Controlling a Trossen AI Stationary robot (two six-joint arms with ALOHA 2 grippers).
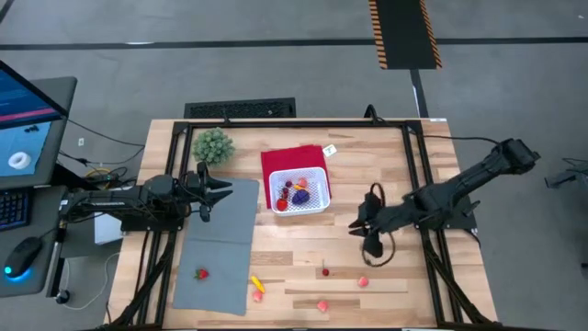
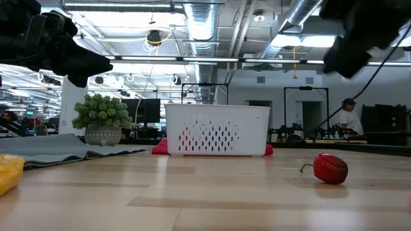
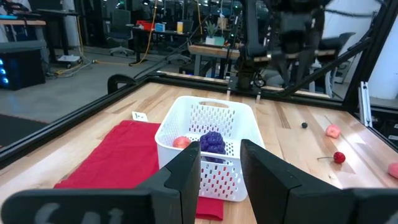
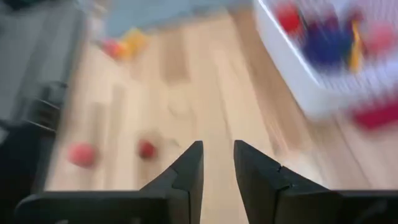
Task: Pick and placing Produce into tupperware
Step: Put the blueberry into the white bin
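The tupperware [image 1: 300, 192], a small white square basket with latticed walls, is seen standing on a flat red cloth [image 1: 278, 162] near the middle of the wooden table [image 1: 386, 156], and several pieces of produce are already lodged inside it: a knobbly purple piece [image 3: 212, 142] and a rounded pink-red one [image 3: 181, 142] can be made out through the perforations. More produce is left scattered on the boards nearer the front edge: a small red cherry-like piece with a stem [image 1: 325, 271], a pink piece [image 1: 363, 281], another pink one [image 1: 322, 305], and a yellow piece [image 1: 258, 285]; one red piece [image 1: 201, 273] is lying on the grey mat [image 1: 220, 248]. The right gripper [image 1: 360, 223] is held above bare wood between the basket and the loose fruit, its two dark fingers set narrowly apart with nothing between them, so a fresh pick is judged to be the step in hand. The left gripper [image 1: 223, 190] is parked over the mat's far corner, pointed at the basket, its fingers likewise narrowly gapped and empty, apparently waiting. A bushy green plant [image 1: 213, 145] is standing in the far left corner, well clear of the work.
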